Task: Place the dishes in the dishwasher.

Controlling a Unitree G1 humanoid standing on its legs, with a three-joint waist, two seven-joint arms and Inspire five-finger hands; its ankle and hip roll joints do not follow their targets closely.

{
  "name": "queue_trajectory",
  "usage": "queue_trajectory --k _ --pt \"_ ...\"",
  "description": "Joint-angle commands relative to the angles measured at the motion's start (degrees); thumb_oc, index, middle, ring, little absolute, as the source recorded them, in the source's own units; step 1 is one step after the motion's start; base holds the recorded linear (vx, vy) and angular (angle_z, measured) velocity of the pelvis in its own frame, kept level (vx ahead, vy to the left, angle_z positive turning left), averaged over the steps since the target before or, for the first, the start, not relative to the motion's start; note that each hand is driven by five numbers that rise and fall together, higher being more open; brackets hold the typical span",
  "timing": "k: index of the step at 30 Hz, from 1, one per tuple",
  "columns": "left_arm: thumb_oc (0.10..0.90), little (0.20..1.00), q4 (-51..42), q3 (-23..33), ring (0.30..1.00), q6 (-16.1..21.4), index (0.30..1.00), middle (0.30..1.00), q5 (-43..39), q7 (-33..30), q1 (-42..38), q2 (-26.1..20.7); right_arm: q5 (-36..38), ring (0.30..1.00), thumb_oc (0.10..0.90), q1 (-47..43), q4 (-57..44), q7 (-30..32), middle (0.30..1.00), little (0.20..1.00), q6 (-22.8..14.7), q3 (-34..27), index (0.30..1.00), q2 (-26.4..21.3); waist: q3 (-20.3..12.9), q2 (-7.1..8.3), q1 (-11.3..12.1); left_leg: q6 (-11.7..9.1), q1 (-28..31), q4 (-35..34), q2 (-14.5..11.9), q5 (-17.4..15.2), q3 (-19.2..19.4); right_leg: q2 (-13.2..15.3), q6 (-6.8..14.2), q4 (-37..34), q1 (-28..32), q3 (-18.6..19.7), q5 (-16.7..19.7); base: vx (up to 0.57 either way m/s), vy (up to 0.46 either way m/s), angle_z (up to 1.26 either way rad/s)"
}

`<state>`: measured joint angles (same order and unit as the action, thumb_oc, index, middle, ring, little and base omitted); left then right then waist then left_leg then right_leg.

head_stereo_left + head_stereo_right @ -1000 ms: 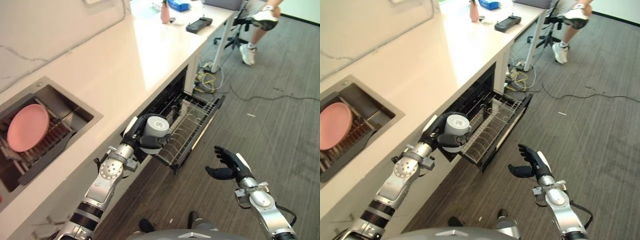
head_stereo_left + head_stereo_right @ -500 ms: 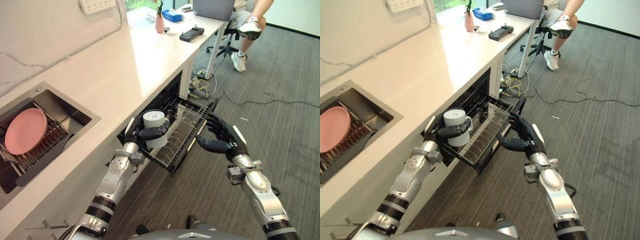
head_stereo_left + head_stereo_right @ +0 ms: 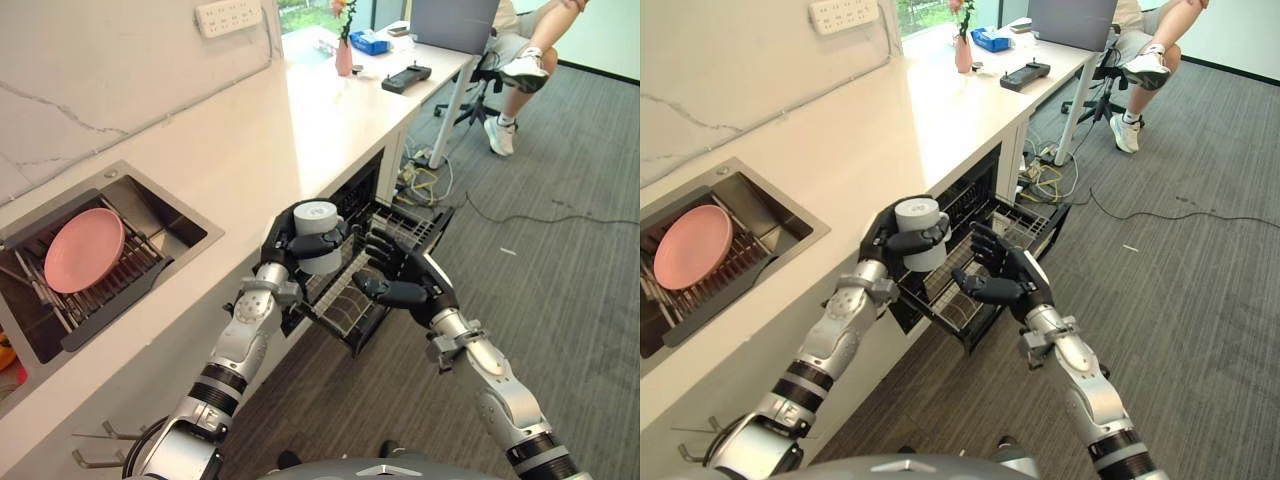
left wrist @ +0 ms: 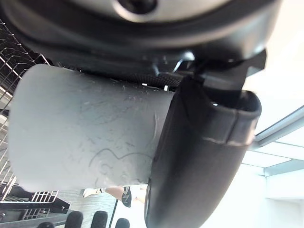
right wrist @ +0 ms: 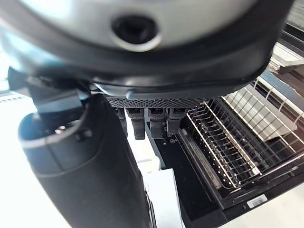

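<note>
Left hand (image 3: 290, 243) clamped round pale grey cylindrical mug (image 3: 317, 235), mid-frame; right hand (image 3: 398, 283) relaxed, fingers apart. Lower the mug squarely into black wire dishwasher rack (image 3: 412, 227).

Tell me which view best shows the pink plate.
The left eye view: the pink plate leans whole on the rack in the sink. The right eye view shows it too, nearer the picture's edge. The wrist views show the left hand gripping the grey cup instead.

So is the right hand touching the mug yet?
Apart. In the right eye view, the open right hand sits beside the mug held by the left hand, with rack showing between.
</note>
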<state>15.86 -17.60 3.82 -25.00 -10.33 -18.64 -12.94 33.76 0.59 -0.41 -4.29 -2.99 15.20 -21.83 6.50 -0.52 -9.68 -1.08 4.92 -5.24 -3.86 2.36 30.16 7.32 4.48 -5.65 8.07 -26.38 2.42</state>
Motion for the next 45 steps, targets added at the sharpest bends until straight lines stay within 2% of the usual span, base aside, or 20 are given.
queue_trajectory --k 1,4,9,12,13,15,19,23,28,33,34,35,38,40,43,45 --pt "0.400 0.300 1.75 -1.40 0.300 4.39 0.300 0.300 7.93 -1.45 -13.09 1.35 -0.41 0.900 0.800 -9.02 -5.94 0.95 0.900 0.900 -4.52 -1.29 0.900 0.79 -2.97 0.14 0.92 -4.48 6.91 0.51 -2.72 -2.03 3.37 1.33 3.07 0.65 -0.72 -2.07 -3.62 0.00 0.000 0.00" --pt "0.400 0.300 6.98 -4.29 0.300 2.60 0.300 0.300 16.20 -6.01 -17.36 2.95 -0.34 0.900 0.800 -12.24 -5.53 4.99 0.900 0.900 -3.94 2.01 0.900 1.92 -3.30 0.23 0.84 -4.42 6.98 0.56 -2.57 -2.09 3.46 1.34 3.02 0.65 -0.76 -2.01 -3.43 0.00 0.000 0.00" --pt "0.400 0.300 8.65 -7.55 0.300 2.47 0.300 0.300 22.62 -9.29 -19.15 3.92 0.80 0.900 0.800 -16.75 -4.07 8.19 0.900 0.900 -3.60 5.47 0.900 3.42 -3.36 0.32 1.10 -4.27 6.93 0.59 -2.41 -2.18 3.55 1.42 3.03 0.65 -0.83 -2.10 -3.23 0.00 0.001 0.01" --pt "0.400 0.300 11.43 -10.19 0.300 1.55 0.300 0.300 28.36 -13.12 -21.85 5.01 0.10 0.900 0.800 -20.00 -2.92 11.17 0.900 0.900 -3.47 8.46 0.900 4.31 -3.44 0.50 1.13 -4.21 6.91 0.60 -2.30 -2.17 3.70 1.48 3.03 0.65 -0.95 -2.12 -3.06 0.00 0.000 0.00" --pt "0.400 0.300 13.39 -11.81 0.300 1.08 0.300 0.300 30.79 -15.48 -23.76 6.16 -1.17 0.900 0.800 -22.08 -2.32 13.87 0.900 0.900 -3.17 9.80 0.900 4.68 -3.45 0.58 1.01 -4.19 6.79 0.62 -2.32 -2.13 3.80 1.50 3.01 0.65 -1.17 -2.15 -2.93 0.00 0.000 0.00" --pt "0.400 0.300 13.63 -11.82 0.300 1.15 0.300 0.300 30.88 -15.63 -23.99 6.28 -1.22 0.900 0.800 -22.26 -2.25 13.98 0.900 0.900 -3.17 9.80 0.900 4.70 -3.35 0.57 1.03 -4.19 6.77 0.63 -2.32 -2.12 3.80 1.51 3.01 0.65 -1.19 -2.15 -2.92 0.00 0.000 0.00" --pt "0.400 0.300 14.41 -14.36 0.300 -0.53 0.300 0.300 37.25 -19.52 -25.54 6.86 -4.45 0.900 0.800 -25.54 -2.16 19.50 0.900 0.900 -2.73 10.54 0.900 5.26 -3.36 0.65 0.89 -4.08 6.62 0.60 -2.24 -2.15 3.85 1.44 2.97 0.65 -1.49 -1.98 -2.78 0.00 0.000 0.00" --pt "0.400 0.300 14.46 -14.12 0.300 -0.68 0.300 0.300 37.59 -21.05 -24.81 7.18 -6.63 0.900 0.800 -24.66 -3.15 21.37 0.900 0.900 -3.24 9.54 0.900 5.96 -3.48 0.69 1.03 -3.95 6.74 0.58 -2.20 -2.27 3.78 1.36 2.93 0.65 -1.53 -1.80 -2.81 0.00 0.000 0.00" --pt "0.400 0.300 13.80 -14.06 0.300 -0.59 0.300 0.300 38.73 -22.58 -23.50 6.73 -3.46 0.900 0.800 -21.11 -3.70 21.65 0.900 0.900 -5.34 9.12 0.900 6.71 -3.60 0.76 0.89 -3.92 6.91 0.58 -2.12 -2.31 3.53 1.27 2.90 0.69 -1.37 -1.69 -2.97 0.03 0.005 0.00" --pt "0.400 0.300 13.62 -14.02 0.300 -0.30 0.300 0.300 37.75 -23.18 -22.19 7.19 2.36 0.900 0.800 -19.20 -3.66 21.44 0.900 0.900 -7.84 8.42 0.900 8.23 -3.71 0.74 0.84 -3.93 7.05 0.57 -2.11 -2.33 3.44 1.32 2.87 0.69 -1.17 -1.82 -3.02 0.00 0.000 0.00" --pt "0.400 0.300 13.21 -14.03 0.300 0.08 0.300 0.300 36.70 -23.09 -21.20 7.52 7.69 0.900 0.800 -18.38 -3.53 20.65 0.900 0.900 -9.84 7.76 0.900 9.54 -3.82 0.73 0.89 -3.92 7.13 0.56 -2.07 -2.40 3.45 1.29 2.85 0.67 -1.10 -1.93 -3.04 0.00 0.000 0.00" --pt "0.400 0.300 12.71 -13.90 0.300 0.47 0.300 0.300 35.84 -22.92 -20.60 7.73 9.89 0.900 0.800 -18.12 -3.74 20.53 0.900 0.900 -10.81 7.29 0.900 10.27 -3.82 0.70 0.92 -3.91 7.15 0.56 -2.04 -2.41 3.52 1.29 2.84 0.68 -1.04 -2.02 -3.04 0.00 0.000 0.00" --pt "0.400 0.300 11.96 -13.73 0.300 1.20 0.300 0.300 32.34 -22.36 -19.39 8.05 11.51 0.900 0.800 -17.50 -3.11 20.75 0.900 0.900 -11.53 6.67 0.900 11.06 -3.97 0.71 1.00 -3.88 7.19 0.56 -1.99 -2.43 3.51 1.30 2.82 0.67 -0.99 -2.07 -2.99 0.00 0.000 0.00" --pt "0.400 0.300 10.40 -12.92 0.300 2.36 0.300 0.300 26.48 -21.11 -18.05 8.41 9.52 0.900 0.800 -16.94 -2.80 21.33 0.900 0.900 -10.75 6.16 0.900 10.49 -4.02 0.70 1.05 -3.85 7.30 0.57 -1.90 -2.42 3.52 1.29 2.76 0.68 -0.87 -2.19 -2.95 0.00 0.000 0.00" --pt "0.400 0.300 8.57 -10.11 0.300 3.66 0.300 0.300 15.74 -15.32 -17.13 7.45 -0.99 0.900 0.800 -16.61 -1.22 19.45 0.900 0.900 -6.25 5.23 0.900 6.17 -4.18 0.57 1.03 -3.82 7.50 0.55 -1.84 -2.42 3.51 1.32 2.75 0.65 -0.76 -2.04 -2.94 0.00 0.000 0.00" --pt "0.400 0.300 8.11 -7.95 0.300 4.15 0.300 0.300 9.03 -13.70 -17.24 7.11 -7.43 0.900 0.800 -16.54 0.10 18.70 0.900 0.900 -3.87 4.55 0.900 3.65 -4.17 0.39 0.99 -3.80 7.60 0.54 -1.85 -2.43 3.41 1.37 2.76 0.65 -0.72 -2.10 -2.94 0.00 0.000 0.00"
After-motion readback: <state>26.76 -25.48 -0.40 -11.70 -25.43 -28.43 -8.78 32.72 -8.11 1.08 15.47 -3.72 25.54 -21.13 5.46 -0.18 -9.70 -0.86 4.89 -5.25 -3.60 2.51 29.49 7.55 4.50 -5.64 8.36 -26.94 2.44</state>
